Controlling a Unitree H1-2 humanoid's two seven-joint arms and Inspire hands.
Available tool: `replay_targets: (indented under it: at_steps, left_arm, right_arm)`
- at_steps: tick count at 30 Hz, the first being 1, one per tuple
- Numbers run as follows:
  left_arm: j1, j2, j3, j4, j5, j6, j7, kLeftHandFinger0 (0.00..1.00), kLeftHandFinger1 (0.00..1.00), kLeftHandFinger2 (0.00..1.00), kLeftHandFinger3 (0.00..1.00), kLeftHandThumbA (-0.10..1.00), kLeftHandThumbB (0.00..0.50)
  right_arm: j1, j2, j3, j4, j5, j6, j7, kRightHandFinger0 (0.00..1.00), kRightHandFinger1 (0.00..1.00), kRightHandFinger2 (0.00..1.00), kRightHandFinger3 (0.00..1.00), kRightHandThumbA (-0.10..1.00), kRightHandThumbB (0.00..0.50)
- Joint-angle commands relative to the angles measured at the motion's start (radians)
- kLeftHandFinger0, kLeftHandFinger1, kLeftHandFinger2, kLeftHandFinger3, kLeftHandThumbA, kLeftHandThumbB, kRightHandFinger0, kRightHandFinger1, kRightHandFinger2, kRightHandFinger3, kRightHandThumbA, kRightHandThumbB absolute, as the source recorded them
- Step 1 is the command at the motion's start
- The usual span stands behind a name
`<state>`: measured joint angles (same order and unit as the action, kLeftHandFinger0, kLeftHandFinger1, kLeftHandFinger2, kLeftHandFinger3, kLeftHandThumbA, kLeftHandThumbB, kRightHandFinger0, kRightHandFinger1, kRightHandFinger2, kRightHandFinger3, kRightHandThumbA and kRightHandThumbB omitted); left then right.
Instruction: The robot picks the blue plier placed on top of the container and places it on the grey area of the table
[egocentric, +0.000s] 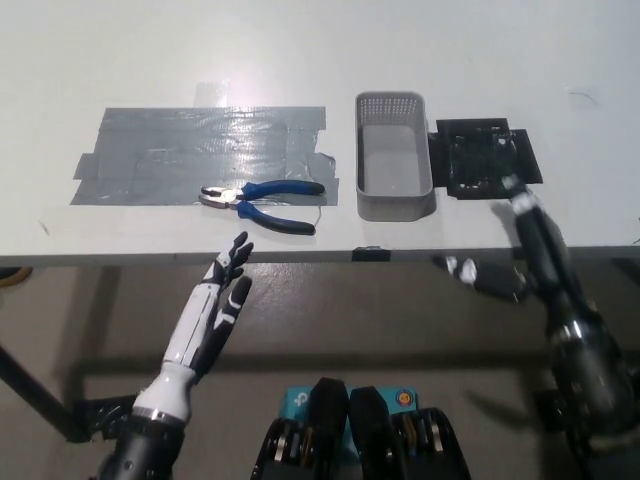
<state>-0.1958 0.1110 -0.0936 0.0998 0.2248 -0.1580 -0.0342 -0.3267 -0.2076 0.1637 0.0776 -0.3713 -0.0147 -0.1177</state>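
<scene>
blue-handled pliers (262, 199), one pair, lie flat on the grey tape patch (190, 150) of the white desk (120, 50), near the patch's front right corner and close to the desk's front edge, metal jaws pointing toward the desk's left end. the patch is made of overlapping strips of shiny, wrinkled tape with ragged ends. one grey perforated plastic container (395, 155), rectangular and open-topped, stands just beside the patch's right edge. one black square mat (485, 155) lies just right of the container. no writing can be read on any of them. the white left hand (222, 292) hangs below the desk's front edge, fingers spread and holding nothing. the black right hand (520, 250) sits at the front edge toward the right end, fingers extended, also holding nothing.
</scene>
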Motion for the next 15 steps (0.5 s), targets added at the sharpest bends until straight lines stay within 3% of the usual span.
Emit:
replay_targets:
  at_steps: [1,3,4,5,7,12,13,15]
  left_arm:
    - [-0.116,0.020,0.063,0.035,-0.051,-0.037,0.033,1.00,1.00,1.00,1.00,1.00,0.198]
    - [-0.094,0.016,0.062,0.024,-0.054,-0.035,0.030,1.00,1.00,1.00,1.00,1.00,0.194]
    - [-0.084,0.017,0.061,0.020,-0.053,-0.039,0.029,1.00,1.00,1.00,1.00,1.00,0.194]
    - [-0.069,0.015,0.063,0.017,-0.059,-0.045,0.027,1.00,1.00,1.00,1.00,1.00,0.193]
    - [-0.047,0.011,0.066,0.010,-0.066,-0.051,0.023,1.00,1.00,1.00,1.00,1.00,0.191]
    - [0.033,0.010,0.071,-0.013,-0.058,-0.057,0.015,1.00,1.00,1.00,1.00,1.00,0.200]
    - [0.058,0.010,0.072,-0.021,-0.062,-0.059,0.012,1.00,1.00,1.00,1.00,1.00,0.190]
    - [0.084,0.009,0.077,-0.028,-0.067,-0.066,0.015,1.00,1.00,1.00,1.00,1.00,0.191]
  right_arm:
    - [0.135,0.015,-0.106,-0.644,0.393,-0.035,0.018,1.00,1.00,1.00,1.00,1.00,0.264]
    - [0.166,0.052,-0.076,-0.534,0.376,-0.075,0.029,1.00,1.00,1.00,1.00,1.00,0.133]
    - [0.180,0.067,-0.058,-0.463,0.349,-0.098,0.035,1.00,1.00,1.00,1.00,1.00,0.108]
    - [0.202,0.090,-0.040,-0.393,0.351,-0.114,0.045,1.00,1.00,1.00,1.00,1.00,0.130]
    - [0.225,0.121,-0.029,-0.273,0.319,-0.178,0.033,1.00,1.00,1.00,1.00,1.00,0.101]
    - [0.293,0.147,-0.051,-0.137,0.324,-0.209,0.055,1.00,1.00,1.00,1.00,1.00,0.057]
    - [0.309,0.150,-0.058,-0.124,0.352,-0.206,0.072,1.00,1.00,1.00,1.00,1.00,0.109]
    - [0.327,0.150,-0.063,-0.114,0.368,-0.213,0.087,1.00,1.00,1.00,1.00,1.00,0.112]
